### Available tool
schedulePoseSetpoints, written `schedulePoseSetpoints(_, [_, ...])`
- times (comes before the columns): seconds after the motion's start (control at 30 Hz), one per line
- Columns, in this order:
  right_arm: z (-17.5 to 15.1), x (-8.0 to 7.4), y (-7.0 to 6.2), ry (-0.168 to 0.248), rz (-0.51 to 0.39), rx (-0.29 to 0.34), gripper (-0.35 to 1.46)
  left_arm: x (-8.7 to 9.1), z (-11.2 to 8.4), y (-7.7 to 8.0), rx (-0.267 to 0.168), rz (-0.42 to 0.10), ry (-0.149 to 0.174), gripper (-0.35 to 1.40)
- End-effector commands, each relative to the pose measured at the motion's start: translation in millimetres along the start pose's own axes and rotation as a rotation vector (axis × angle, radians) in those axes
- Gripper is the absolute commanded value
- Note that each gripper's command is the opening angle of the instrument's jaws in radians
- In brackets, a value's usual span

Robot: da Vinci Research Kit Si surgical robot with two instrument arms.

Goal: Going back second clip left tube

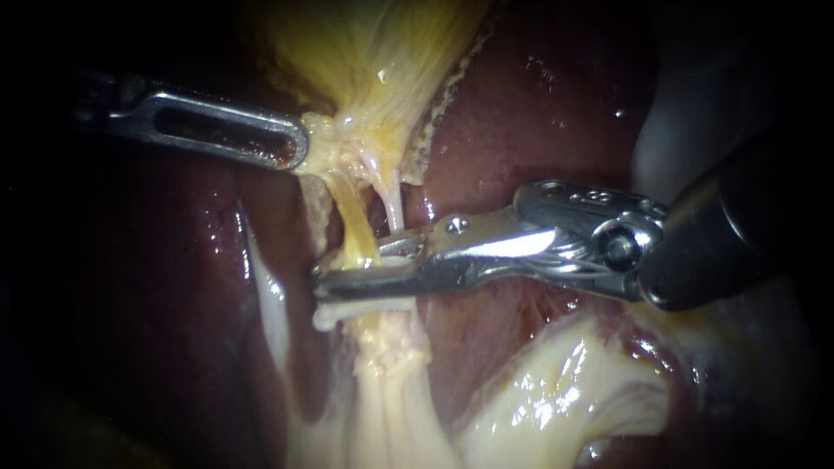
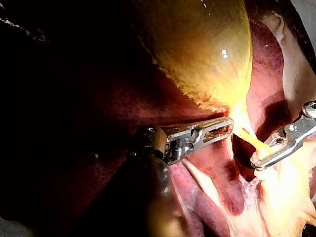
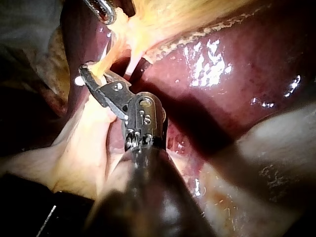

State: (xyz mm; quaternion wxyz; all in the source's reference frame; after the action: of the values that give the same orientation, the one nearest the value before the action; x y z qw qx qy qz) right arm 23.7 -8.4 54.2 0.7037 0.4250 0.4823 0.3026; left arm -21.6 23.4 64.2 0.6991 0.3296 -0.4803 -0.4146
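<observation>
Within the right instrument's pincer (image 1: 316, 284) lies the left tube (image 1: 359, 250), seemingly ungripped.

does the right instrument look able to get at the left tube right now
Probably yes: the right instrument lies across the yellow left tube, nothing between them, and the left instrument holds the gallbladder clear above.

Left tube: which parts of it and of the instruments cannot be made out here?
Endoscope view: the right instrument covers the left tube where they cross.
Endoscope view: the shaft of the left instrument is lost in darkness.
Right wrist view: the edge cuts off the left instrument; only its tip shows.
</observation>
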Motion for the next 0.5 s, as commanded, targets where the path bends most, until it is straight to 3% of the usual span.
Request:
schedulePoseSetpoints(0.03, [0.0,0.0,0.0,0.0,-0.001,0.0,-0.35,0.0,0.1,0.0,-0.001,0.0,0.0,-0.35])
schedulePoseSetpoints(0.23, [0.8,-0.5,0.5,0.0,-0.005,-0.003,0.39,0.0,0.2,0.1,-0.001,-0.006,0.0,-0.35])
schedulePoseSetpoints(0.37, [1.9,-1.8,1.1,0.0,-0.01,-0.009,0.47,0.0,0.1,0.2,0.0,-0.005,0.0,-0.35])
schedulePoseSetpoints(0.5, [2.2,-2.9,1.9,-0.001,-0.071,-0.015,0.49,0.1,0.0,0.2,0.0,-0.005,0.0,-0.35])
